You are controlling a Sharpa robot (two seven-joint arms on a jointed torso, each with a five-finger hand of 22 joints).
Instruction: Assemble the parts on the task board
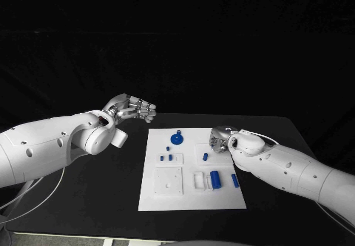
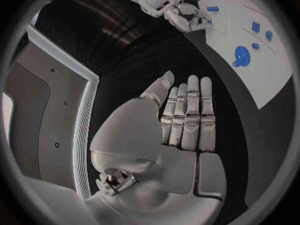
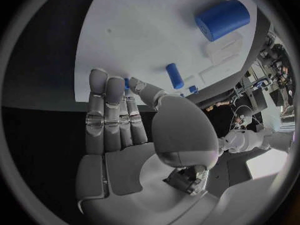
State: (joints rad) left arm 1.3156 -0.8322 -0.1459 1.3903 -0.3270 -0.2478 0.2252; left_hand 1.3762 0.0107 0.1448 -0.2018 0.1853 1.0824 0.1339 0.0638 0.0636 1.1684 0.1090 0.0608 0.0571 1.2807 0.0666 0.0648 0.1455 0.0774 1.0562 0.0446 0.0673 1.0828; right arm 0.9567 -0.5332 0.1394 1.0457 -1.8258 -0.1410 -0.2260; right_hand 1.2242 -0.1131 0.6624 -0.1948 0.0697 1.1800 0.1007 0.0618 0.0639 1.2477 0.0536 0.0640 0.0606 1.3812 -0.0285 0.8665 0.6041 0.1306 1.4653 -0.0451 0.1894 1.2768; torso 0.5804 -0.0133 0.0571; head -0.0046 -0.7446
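Observation:
The white task board (image 1: 189, 197) lies mid-table. On it are a round blue part (image 1: 177, 138), small blue pieces (image 1: 167, 158), a short peg (image 1: 205, 156), a thick blue cylinder (image 1: 215, 178) and a slim one (image 1: 234, 179). My left hand (image 1: 134, 108) is raised left of the board's far corner, its fingers (image 2: 189, 115) straight, side by side and holding nothing. My right hand (image 1: 220, 139) is low over the board's far right part. Its fingers (image 3: 107, 110) are curled, and a sliver of blue (image 3: 127, 82) shows between thumb tip and fingers. Whether it is held is unclear.
Empty white recesses (image 1: 169, 180) sit in the board's near half, with a frame-shaped one (image 1: 199, 180) next to the thick cylinder. Black table (image 1: 111, 179) surrounds the board. The left forearm (image 1: 52, 148) spans the table's left side and the right forearm (image 1: 296, 171) its right side.

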